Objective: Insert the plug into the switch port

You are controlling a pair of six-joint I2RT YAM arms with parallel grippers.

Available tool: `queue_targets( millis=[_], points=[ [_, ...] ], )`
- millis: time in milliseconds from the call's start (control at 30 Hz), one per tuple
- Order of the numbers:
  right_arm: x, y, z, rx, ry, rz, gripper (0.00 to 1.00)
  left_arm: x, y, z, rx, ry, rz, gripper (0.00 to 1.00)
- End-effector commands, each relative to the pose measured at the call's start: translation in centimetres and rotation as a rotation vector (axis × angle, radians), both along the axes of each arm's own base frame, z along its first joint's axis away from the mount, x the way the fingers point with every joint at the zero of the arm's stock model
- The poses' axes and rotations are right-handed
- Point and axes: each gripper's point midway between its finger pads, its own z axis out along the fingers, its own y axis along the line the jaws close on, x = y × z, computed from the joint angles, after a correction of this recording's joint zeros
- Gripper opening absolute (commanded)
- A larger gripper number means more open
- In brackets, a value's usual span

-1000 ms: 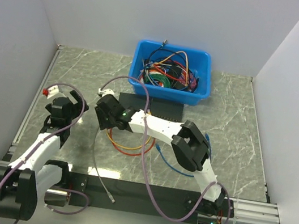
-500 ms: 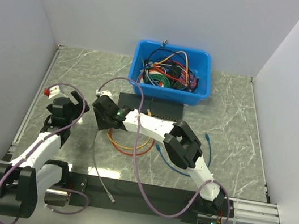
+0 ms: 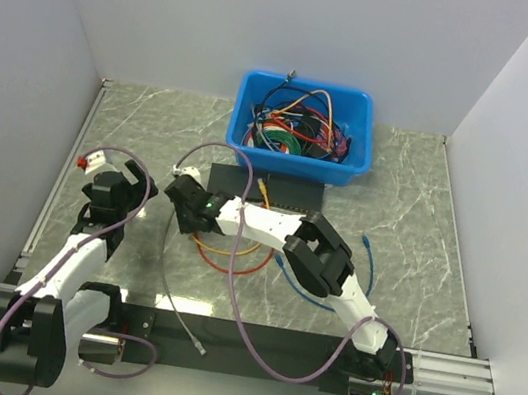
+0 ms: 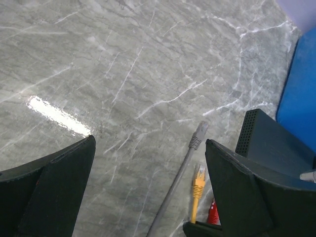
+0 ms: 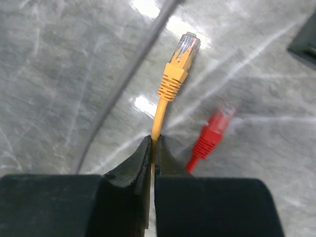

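The right end effector point(image 5: 153, 142) was clamped tight on an orange network cable point(image 5: 159, 116), just behind its plug's boot, with a red plug point(image 5: 210, 136) lying beside it on the table point(image 5: 49, 74). The left end effector point(image 4: 148, 148) hung with its fingers wide apart, holding nothing. The blue cable's plug point(image 3: 366, 241) lay loose on the table, well right of both and apart from the black switch point(image 3: 280, 190), which sat in front of the blue bin point(image 3: 299, 167).
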Motion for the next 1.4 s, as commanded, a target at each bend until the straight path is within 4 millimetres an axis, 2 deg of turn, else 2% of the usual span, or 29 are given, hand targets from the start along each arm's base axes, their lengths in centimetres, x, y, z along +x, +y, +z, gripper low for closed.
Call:
queue_targets(
  millis=[0,33,67,100,133,167,200,233,267,300,333,367,400,433,467,500,533,567,600,633,667,700,767,867,900,1133,1333,1367],
  points=[
    [0.4,-0.9,3.3,0.028,-0.074,-0.015,0.00,0.3,0.1,2.1,-0.001,-0.068,0.000,0.99],
    [0.6,-0.9,6.0,0.074,-0.113,-0.019,0.00,0.3,-0.5,3.4,-0.013,-0.107,-0.026,0.96],
    [0.5,-1.9,6.0,0.062,-0.125,-0.022,0.00,0.1,-0.9,4.1,-0.022,-0.130,-0.047,0.96],
    [0.5,-2.2,7.0,0.072,-0.149,-0.011,0.00,-0.1,-1.3,5.0,-0.045,-0.164,-0.060,0.96],
    [0.6,-2.4,10.1,0.132,-0.191,-0.015,0.00,-0.5,-1.7,7.1,-0.061,-0.238,-0.077,0.97],
    [0.5,-2.9,11.2,0.147,-0.208,-0.012,0.00,-0.8,-2.6,8.0,-0.085,-0.265,-0.114,0.97],
    [0.1,-3.8,11.1,0.141,-0.217,-0.010,0.00,-1.2,-3.1,10.0,-0.115,-0.331,-0.133,0.98],
    [-0.1,-4.5,13.8,0.185,-0.247,-0.012,0.00,-1.5,-3.5,10.9,-0.132,-0.353,-0.148,0.97],
    [-0.8,-5.6,13.3,0.178,-0.238,-0.002,0.00,-1.8,-4.1,11.3,-0.154,-0.355,-0.177,0.97],
    [-1.5,-5.9,14.0,0.209,-0.234,0.024,0.00,-2.1,-4.7,11.9,-0.183,-0.362,-0.193,0.96],
    [-2.0,-6.2,17.3,0.297,-0.271,0.032,0.00,-2.4,-5.1,13.3,-0.198,-0.390,-0.213,0.95],
    [-3.2,-7.4,16.0,0.290,-0.251,0.052,0.00,-2.7,-5.7,13.7,-0.216,-0.392,-0.236,0.95],
    [-4.1,-7.2,17.1,0.357,-0.253,0.098,0.00,-3.2,-6.6,14.4,-0.250,-0.398,-0.273,0.93],
    [-5.1,-8.0,19.6,0.428,-0.276,0.120,0.00,-3.5,-7.1,14.9,-0.267,-0.410,-0.298,0.92],
    [-6.2,-9.0,18.2,0.427,-0.254,0.145,0.00,-3.9,-8.1,14.6,-0.291,-0.388,-0.334,0.92],
    [-7.0,-9.7,18.2,0.441,-0.248,0.171,0.00,-4.5,-9.4,14.9,-0.328,-0.387,-0.389,0.92],
    [-8.0,-9.8,21.0,0.537,-0.281,0.205,0.00,-5.0,-10.0,15.2,-0.347,-0.400,-0.416,0.92],
    [-9.0,-10.4,20.0,0.544,-0.260,0.235,0.00,-5.4,-10.6,15.5,-0.366,-0.413,-0.443,0.92],
    [-9.5,-10.7,20.3,0.568,-0.262,0.247,0.00,-6.2,-12.2,15.4,-0.415,-0.410,-0.516,0.92],
    [-10.0,-11.1,21.5,0.609,-0.276,0.257,0.00,-6.5,-13.0,16.6,-0.429,-0.463,-0.566,0.92],
    [-10.4,-11.4,21.0,0.611,-0.266,0.266,0.00,-7.0,-13.8,17.0,-0.449,-0.478,-0.610,0.92],
    [-10.7,-11.6,21.0,0.618,-0.260,0.271,0.00,-7.5,-15.0,17.0,-0.483,-0.480,-0.665,0.92],
    [-11.0,-11.7,21.0,0.631,-0.253,0.280,0.00,-8.6,-17.0,18.2,-0.499,-0.521,-0.773,0.92],
    [-11.2,-11.7,20.9,0.634,-0.245,0.284,0.00,-8.9,-18.5,18.5,-0.494,-0.525,-0.824,0.92],
    [-11.2,-11.6,21.0,0.638,-0.246,0.283,0.00,-9.1,-19.5,18.3,-0.493,-0.510,-0.859,0.91],
    [-12.0,-11.1,21.6,0.692,-0.222,0.308,0.00,-9.3,-22.1,17.3,-0.512,-0.476,-0.912,0.83],
    [-13.4,-10.9,21.8,0.771,-0.184,0.347,0.00,-9.6,-21.9,18.2,-0.500,-0.491,-0.894,0.81],
    [-13.6,-11.1,21.3,0.771,-0.173,0.352,0.00,-9.6,-21.8,18.3,-0.500,-0.492,-0.889,0.82]
  ],
)
